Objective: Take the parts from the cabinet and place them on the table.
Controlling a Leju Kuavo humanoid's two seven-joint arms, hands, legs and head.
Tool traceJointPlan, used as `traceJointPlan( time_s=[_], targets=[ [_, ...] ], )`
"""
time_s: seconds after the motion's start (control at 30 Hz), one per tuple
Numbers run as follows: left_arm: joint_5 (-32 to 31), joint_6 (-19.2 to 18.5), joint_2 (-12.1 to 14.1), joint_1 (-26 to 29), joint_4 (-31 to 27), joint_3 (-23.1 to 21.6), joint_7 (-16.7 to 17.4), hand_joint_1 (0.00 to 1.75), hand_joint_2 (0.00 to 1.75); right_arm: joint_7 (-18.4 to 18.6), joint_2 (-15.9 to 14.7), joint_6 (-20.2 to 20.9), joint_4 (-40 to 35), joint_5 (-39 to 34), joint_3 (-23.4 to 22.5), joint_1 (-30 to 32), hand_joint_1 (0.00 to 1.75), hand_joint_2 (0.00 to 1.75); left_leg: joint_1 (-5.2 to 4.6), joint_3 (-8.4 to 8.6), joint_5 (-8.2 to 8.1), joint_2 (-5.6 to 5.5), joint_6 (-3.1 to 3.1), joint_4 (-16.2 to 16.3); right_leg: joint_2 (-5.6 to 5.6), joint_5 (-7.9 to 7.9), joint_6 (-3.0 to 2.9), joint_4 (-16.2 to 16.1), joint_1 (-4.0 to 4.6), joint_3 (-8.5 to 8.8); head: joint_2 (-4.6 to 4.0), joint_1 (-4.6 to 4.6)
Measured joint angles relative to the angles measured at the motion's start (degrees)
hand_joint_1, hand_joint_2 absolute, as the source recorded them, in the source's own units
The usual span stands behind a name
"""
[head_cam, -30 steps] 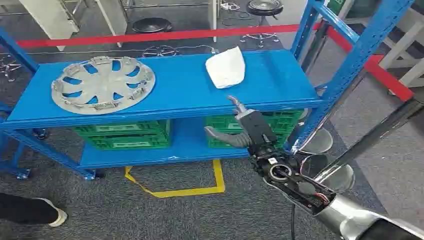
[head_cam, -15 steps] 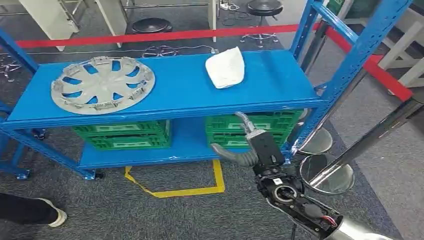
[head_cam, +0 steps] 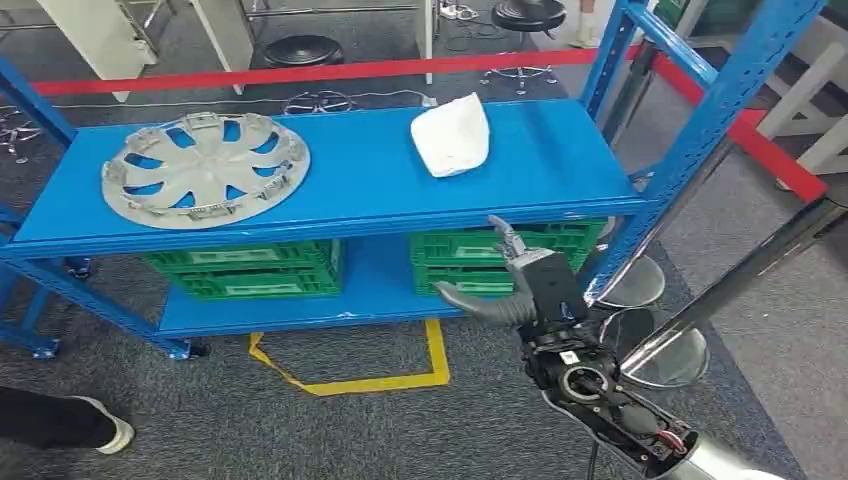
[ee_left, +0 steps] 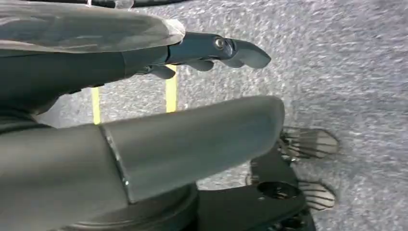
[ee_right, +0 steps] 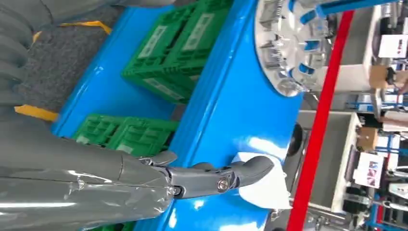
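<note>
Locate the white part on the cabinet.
In the head view the white part lies on the right half of the blue top shelf, well to the right of the silver wheel cover and beyond the empty right hand.

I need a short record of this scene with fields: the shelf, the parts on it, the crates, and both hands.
shelf: blue metal rack, two levels
top level, left: silver wheel cover, lying flat
top level, right: white part
lower level: two green crates, side by side
right hand: in front of the shelf edge, below the white part, holds nothing, fingers apart
left hand: hangs over grey carpet, holds nothing
floor: yellow tape outline, red line behind the shelf
</note>
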Motion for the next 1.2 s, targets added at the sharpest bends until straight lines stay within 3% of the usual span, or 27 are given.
traceJointPlan(
  time_s=[0.17, 1.2],
  targets=[
    [0.00, -1.07, -0.09, 0.22, 0.00, 0.00, 1.38, 0.00, 0.00, 1.33, 0.00, -0.11, -2.14, 1.33, -1.48, 0.56, 0.00, 1.75, 0.00, -0.01, 0.00, 0.00, 0.00, 0.00, 0.00, 0.00, 0.00, -0.01, 0.00, 0.00, 0.00, 0.07],
    [-0.59, -1.62, -0.39, -0.29, 0.00, 0.00, 1.62, 0.00, 0.00, 3.23, 0.00, -0.13, -6.62, 3.39, -4.33, 2.72, 0.00, 1.75, 0.00, -0.01, 0.00, 0.00, 0.00, 0.00, 0.00, 0.00, 0.00, -0.01, 0.00, 0.01, 0.00, 0.04]
  ],
)
